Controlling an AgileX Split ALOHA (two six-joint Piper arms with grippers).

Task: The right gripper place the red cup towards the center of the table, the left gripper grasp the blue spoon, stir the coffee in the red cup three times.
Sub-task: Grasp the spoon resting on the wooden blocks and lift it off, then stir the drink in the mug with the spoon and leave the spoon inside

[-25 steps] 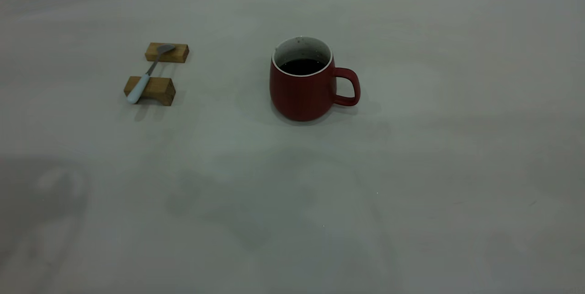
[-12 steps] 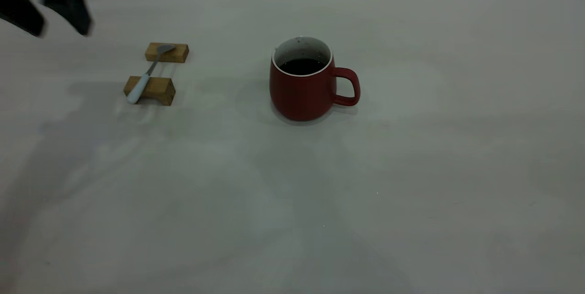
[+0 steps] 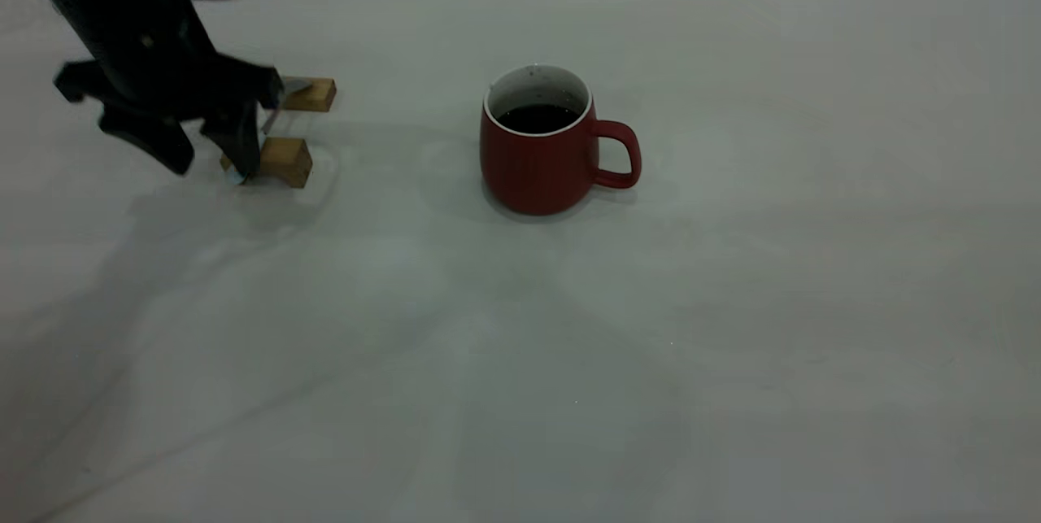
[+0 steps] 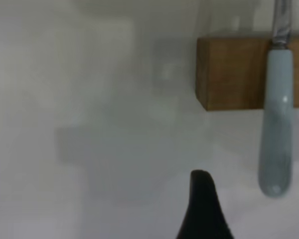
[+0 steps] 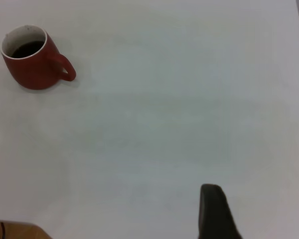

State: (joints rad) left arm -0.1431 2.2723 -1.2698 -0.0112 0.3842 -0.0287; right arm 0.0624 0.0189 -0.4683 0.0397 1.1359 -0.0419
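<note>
Left gripper (image 3: pixel 210 150): hangs at the table's left side, fingers spread, the right-hand finger in front of the nearer wooden block (image 3: pixel 285 160); no contact with the spoon can be seen.
Blue spoon (image 4: pixel 276 124): bridges the two blocks; in the exterior view the arm hides most of it, leaving the grey bowl (image 3: pixel 294 85) on the farther wooden block (image 3: pixel 313 93).
Left wrist view: adds what the exterior view lacks — the pale blue handle overhanging the nearer block's edge, one black fingertip (image 4: pixel 203 199) beside it, apart.
Red cup (image 3: pixel 539 147): upright near the table (image 3: pixel 732 303) centre, handle towards the right, dark coffee (image 3: pixel 537 117) inside.
Right gripper (image 5: pixel 214 211): outside the exterior view — its own wrist view shows one dark finger far from the cup; the gripper is spread.
</note>
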